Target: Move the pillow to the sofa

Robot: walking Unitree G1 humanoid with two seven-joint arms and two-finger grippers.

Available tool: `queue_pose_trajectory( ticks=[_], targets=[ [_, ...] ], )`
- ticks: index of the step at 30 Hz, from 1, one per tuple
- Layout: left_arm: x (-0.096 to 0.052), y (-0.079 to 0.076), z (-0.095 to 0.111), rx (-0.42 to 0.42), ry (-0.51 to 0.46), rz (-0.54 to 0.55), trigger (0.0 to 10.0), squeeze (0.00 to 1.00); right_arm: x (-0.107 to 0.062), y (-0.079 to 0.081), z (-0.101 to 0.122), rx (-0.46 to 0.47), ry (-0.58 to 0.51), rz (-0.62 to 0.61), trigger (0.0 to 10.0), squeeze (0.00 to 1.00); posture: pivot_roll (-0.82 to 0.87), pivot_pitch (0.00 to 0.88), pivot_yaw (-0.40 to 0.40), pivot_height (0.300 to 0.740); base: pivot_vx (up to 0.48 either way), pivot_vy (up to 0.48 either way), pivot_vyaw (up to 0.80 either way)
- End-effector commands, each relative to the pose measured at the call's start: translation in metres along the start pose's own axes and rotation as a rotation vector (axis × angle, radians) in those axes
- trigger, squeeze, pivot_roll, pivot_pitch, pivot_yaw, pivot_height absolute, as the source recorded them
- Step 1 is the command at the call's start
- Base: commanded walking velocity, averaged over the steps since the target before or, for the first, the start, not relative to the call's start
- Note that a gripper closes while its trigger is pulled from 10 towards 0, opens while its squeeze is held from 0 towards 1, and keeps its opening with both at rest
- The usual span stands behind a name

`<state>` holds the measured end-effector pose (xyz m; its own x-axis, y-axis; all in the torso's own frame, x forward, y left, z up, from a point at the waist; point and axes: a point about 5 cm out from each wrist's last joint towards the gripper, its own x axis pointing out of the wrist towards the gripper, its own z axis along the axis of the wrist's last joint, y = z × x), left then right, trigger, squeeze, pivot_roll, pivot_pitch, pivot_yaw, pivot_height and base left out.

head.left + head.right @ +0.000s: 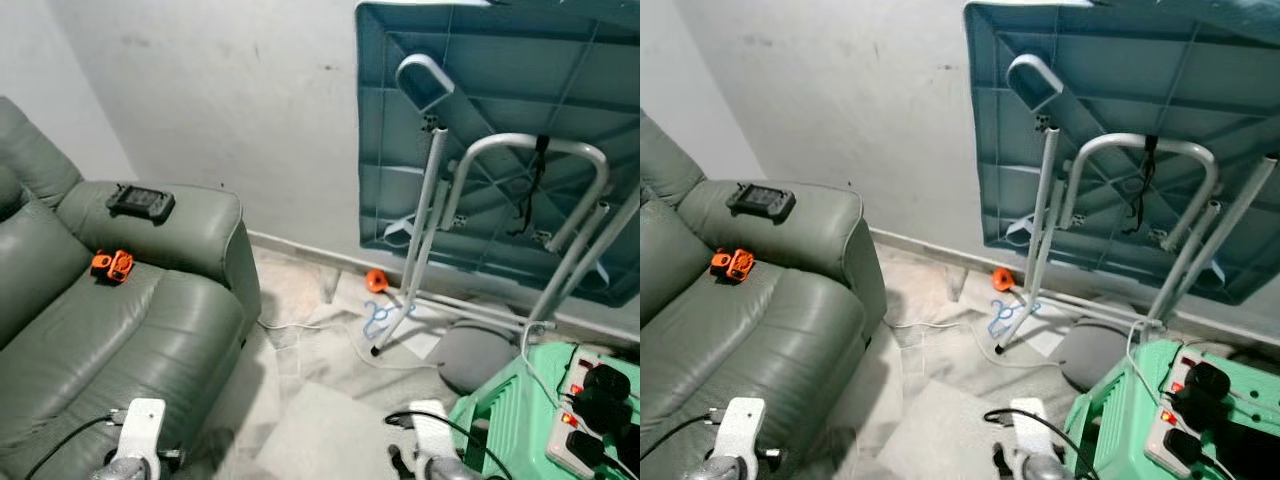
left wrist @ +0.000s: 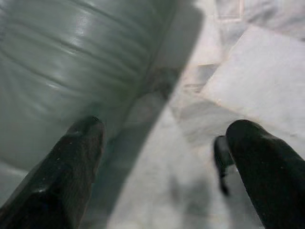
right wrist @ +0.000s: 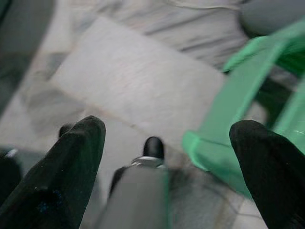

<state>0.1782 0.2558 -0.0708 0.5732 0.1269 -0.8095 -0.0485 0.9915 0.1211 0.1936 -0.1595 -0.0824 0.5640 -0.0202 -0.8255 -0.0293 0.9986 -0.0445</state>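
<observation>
Fingers spread wide beside the sofa.

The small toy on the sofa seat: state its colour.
The toy on the sofa is orange with black parts; the left eye view shows it best.

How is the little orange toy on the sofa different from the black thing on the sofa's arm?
The orange toy is bright orange, small and lumpy; the black gadget is dark, flat and wider. The toy lies down on the seat cushion; the gadget sits higher, on the armrest. Both rest on the green sofa.
</observation>
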Motion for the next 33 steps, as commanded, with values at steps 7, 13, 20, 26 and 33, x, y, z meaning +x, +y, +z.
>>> queue_pose_trajectory(
  ticks=[7, 13, 20, 26, 33],
  targets=[
    [-0.001, 0.009, 0.032, -0.069, -0.195, -0.030, 10.0, 0.00, -0.001, 0.003, 0.013, -0.005, -0.136, 0.010, 10.0, 0.00, -0.16, 0.000, 0.046, 0.740, 0.000, 0.000, 0.00],
    [-0.001, 0.007, 0.034, -0.085, -0.214, -0.054, 10.0, 0.00, -0.001, 0.003, 0.014, -0.006, -0.149, 0.003, 10.0, 0.00, -0.18, 0.000, 0.052, 0.740, 0.000, 0.000, 0.00],
    [0.000, 0.002, 0.016, -0.036, -0.119, -0.048, 10.0, 0.00, 0.000, 0.003, 0.011, -0.030, -0.094, 0.007, 10.0, 0.00, -0.18, 0.000, 0.055, 0.740, 0.000, 0.000, 0.00],
    [-0.004, 0.001, -0.010, 0.000, -0.021, -0.056, 10.0, 0.00, 0.001, 0.004, 0.006, -0.066, -0.029, 0.005, 10.0, 0.00, -0.18, 0.000, 0.063, 0.740, 0.000, 0.000, 0.00],
    [-0.008, -0.001, -0.035, 0.033, 0.088, -0.064, 10.0, 0.00, 0.001, 0.004, 0.001, -0.059, 0.049, -0.018, 10.0, 0.00, -0.19, 0.000, 0.068, 0.740, 0.000, 0.000, 0.00]
  ],
)
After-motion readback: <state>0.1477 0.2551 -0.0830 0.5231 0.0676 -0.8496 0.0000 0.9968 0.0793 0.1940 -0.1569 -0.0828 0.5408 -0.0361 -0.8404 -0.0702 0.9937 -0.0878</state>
